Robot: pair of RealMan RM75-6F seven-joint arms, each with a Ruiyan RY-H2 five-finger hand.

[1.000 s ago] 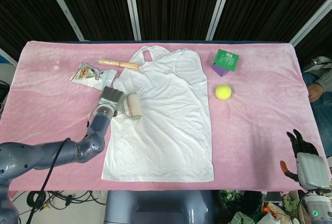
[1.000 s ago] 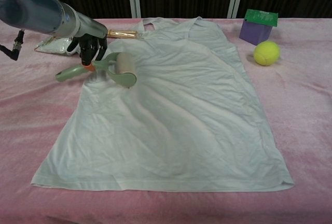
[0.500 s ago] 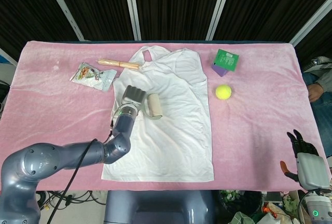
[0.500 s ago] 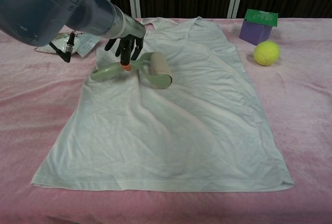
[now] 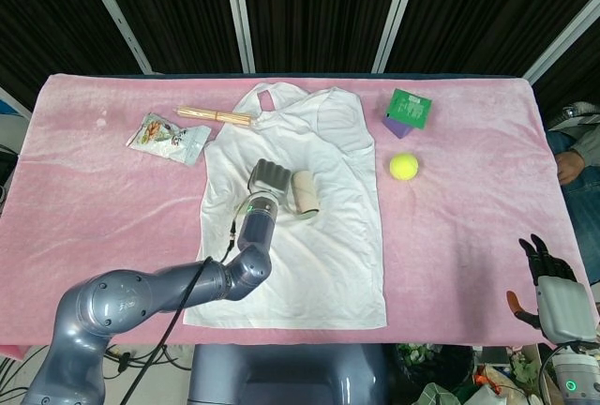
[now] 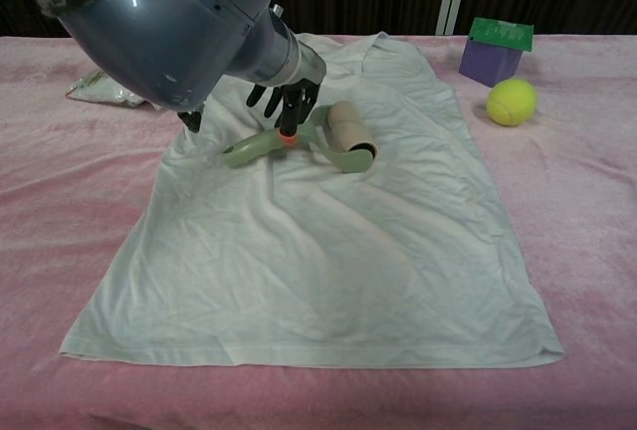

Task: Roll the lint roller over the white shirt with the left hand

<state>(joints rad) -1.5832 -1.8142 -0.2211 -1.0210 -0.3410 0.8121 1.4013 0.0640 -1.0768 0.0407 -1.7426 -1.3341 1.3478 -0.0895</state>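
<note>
Two views: head and chest cameras, both showing my rolling stroke on the white shirt.
Left robot hand: I hold the lint roller by its green handle, fingers curled down over it near the orange collar; the exact wrap of the fingers is hard to read from the chest view.
Roller position: the drum lies on the upper middle of the shirt, touching the fabric, axis tilted across the chest area.
Shirt: spread flat on the pink counter, lightly wrinkled, hem toward me.
Right robot hand: parked at the counter's near right edge, fingers apart, holding nothing.
Bystanders: tennis ball and purple box lie off the shirt to the right; snack packet and stick bundle to the left.
Risk, fabric drag: I judge the sticky drum may bunch the loose cloth if I press too hard.
Risk, overrun: a long sideways stroke could leave the shirt and nudge the ball.
Risk, slip: a loose hold would let the handle twist.
</note>
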